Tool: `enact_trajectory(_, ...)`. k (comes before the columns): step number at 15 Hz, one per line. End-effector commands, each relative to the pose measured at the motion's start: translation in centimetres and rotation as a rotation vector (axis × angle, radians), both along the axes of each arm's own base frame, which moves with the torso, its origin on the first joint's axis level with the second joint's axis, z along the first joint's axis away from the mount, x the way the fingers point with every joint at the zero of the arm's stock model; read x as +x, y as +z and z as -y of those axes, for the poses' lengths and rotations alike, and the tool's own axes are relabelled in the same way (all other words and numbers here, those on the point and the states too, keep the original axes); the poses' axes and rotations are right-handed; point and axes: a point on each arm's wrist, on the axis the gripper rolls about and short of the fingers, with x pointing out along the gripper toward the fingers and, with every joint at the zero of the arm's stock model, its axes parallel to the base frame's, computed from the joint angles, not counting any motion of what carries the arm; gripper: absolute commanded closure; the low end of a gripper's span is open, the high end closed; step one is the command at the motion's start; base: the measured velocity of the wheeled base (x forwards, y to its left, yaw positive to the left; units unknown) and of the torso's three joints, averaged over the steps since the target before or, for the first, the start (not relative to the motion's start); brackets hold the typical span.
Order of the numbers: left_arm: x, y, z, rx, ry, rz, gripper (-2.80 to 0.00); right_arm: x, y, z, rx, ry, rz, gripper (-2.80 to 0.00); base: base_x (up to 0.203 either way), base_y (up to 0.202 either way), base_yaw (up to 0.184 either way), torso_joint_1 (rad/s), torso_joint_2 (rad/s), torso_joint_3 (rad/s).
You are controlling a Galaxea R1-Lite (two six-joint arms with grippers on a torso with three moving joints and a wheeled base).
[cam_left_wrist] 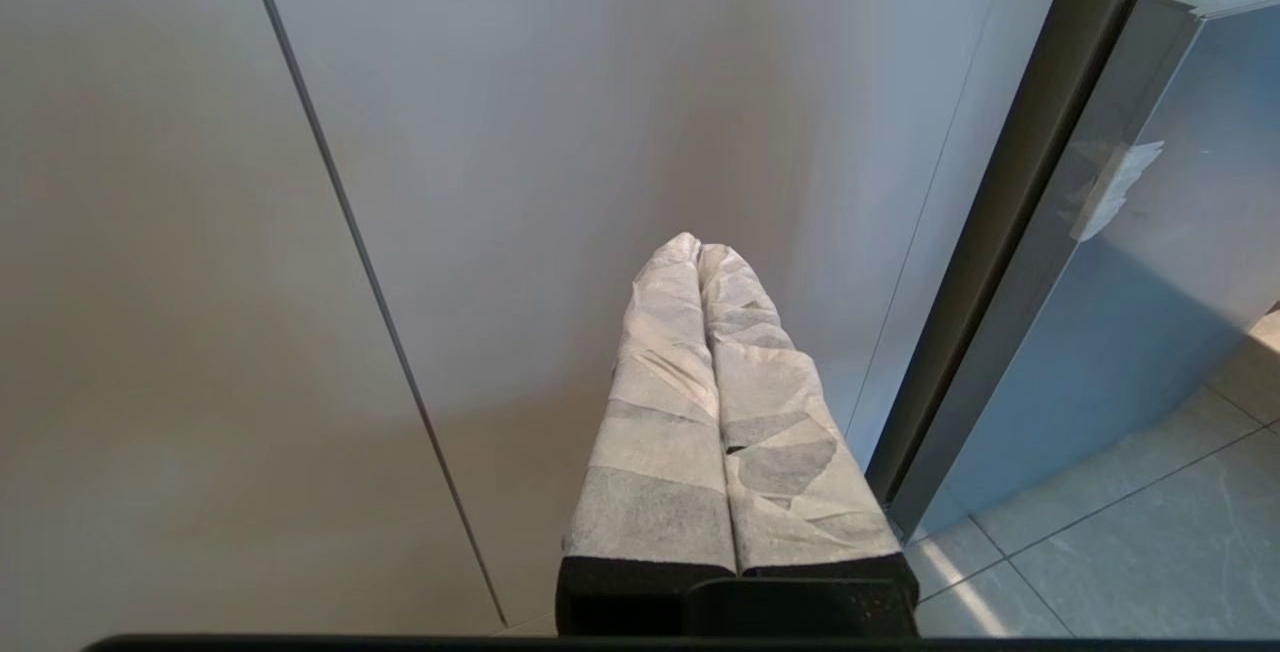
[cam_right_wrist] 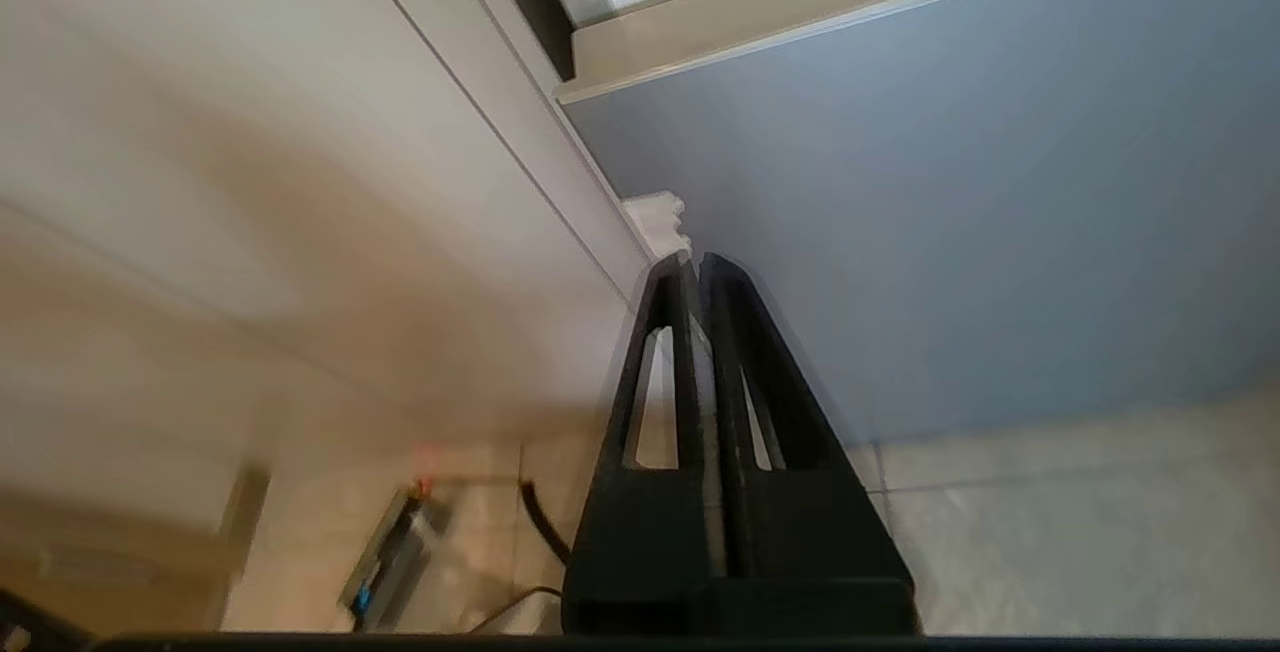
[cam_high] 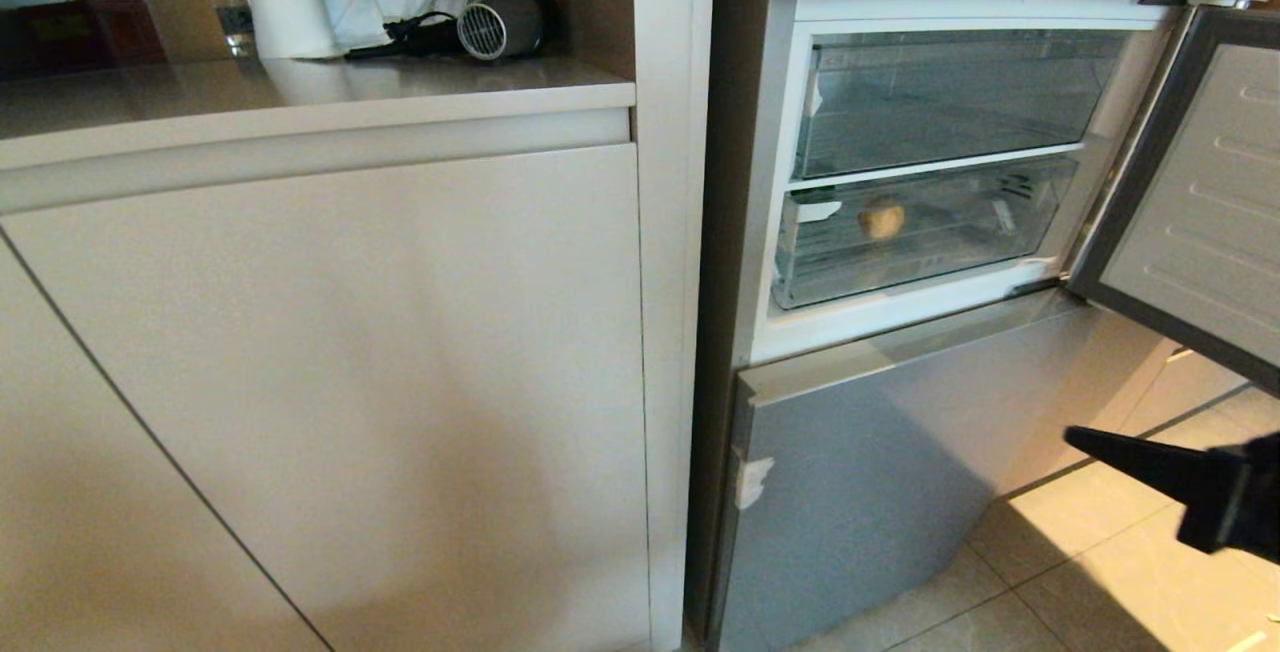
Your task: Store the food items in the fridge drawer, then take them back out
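Observation:
The fridge's middle compartment stands open, its door [cam_high: 1190,232] swung out to the right. Inside are two clear drawers. In the lower one, the fridge drawer [cam_high: 960,262], lies one food item, a golden-brown lump [cam_high: 881,220]. The upper clear drawer [cam_high: 950,102] looks empty. My right gripper [cam_high: 1080,439] is low at the right, in front of the silver-blue bottom front [cam_high: 880,472]; in the right wrist view this gripper [cam_right_wrist: 695,262] is shut, holds nothing, and points at the front's white tape scrap [cam_right_wrist: 655,217]. My left gripper [cam_left_wrist: 698,244], wrapped in white, is shut and parked before the cabinet.
A white cabinet [cam_high: 330,382] fills the left. On its counter are a hair dryer [cam_high: 500,20], a paper roll [cam_high: 290,17], a water bottle [cam_high: 228,2] and a red box [cam_high: 80,32]. A cable and a small device [cam_right_wrist: 390,557] lie on the tiled floor [cam_high: 1100,572].

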Motion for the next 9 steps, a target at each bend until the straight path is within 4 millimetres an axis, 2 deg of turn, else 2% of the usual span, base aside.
enact_trajectory(1, 0.1, -0.3, 0.0, 0.0, 0.0, -0.011, 0.0, 7.7, -4.2, -0.6, -0.046, 0.061, -0.114, -2.8, 0.0, 0.0, 0.0, 0.0, 0.0, 0.0)
enact_trajectory(3, 0.1, -0.3, 0.0, 0.0, 0.0, -0.011, 0.0, 10.9, -3.2, -0.9, -0.086, 0.097, 0.0, -2.8, 0.0, 0.0, 0.0, 0.0, 0.0, 0.0)
enact_trajectory(4, 0.1, -0.3, 0.0, 0.0, 0.0, -0.011, 0.0, 11.9, -2.7, -1.0, -0.126, 0.115, 0.056, -2.8, 0.0, 0.0, 0.0, 0.0, 0.0, 0.0)
enact_trajectory(7, 0.1, -0.3, 0.0, 0.0, 0.0, -0.011, 0.0, 14.3, -2.3, -1.3, -0.206, 0.145, 0.127, -2.8, 0.0, 0.0, 0.0, 0.0, 0.0, 0.0)
enact_trajectory(9, 0.1, -0.3, 0.0, 0.0, 0.0, -0.011, 0.0, 15.2, -2.2, -1.6, -0.216, 0.152, 0.145, -2.8, 0.0, 0.0, 0.0, 0.0, 0.0, 0.0)
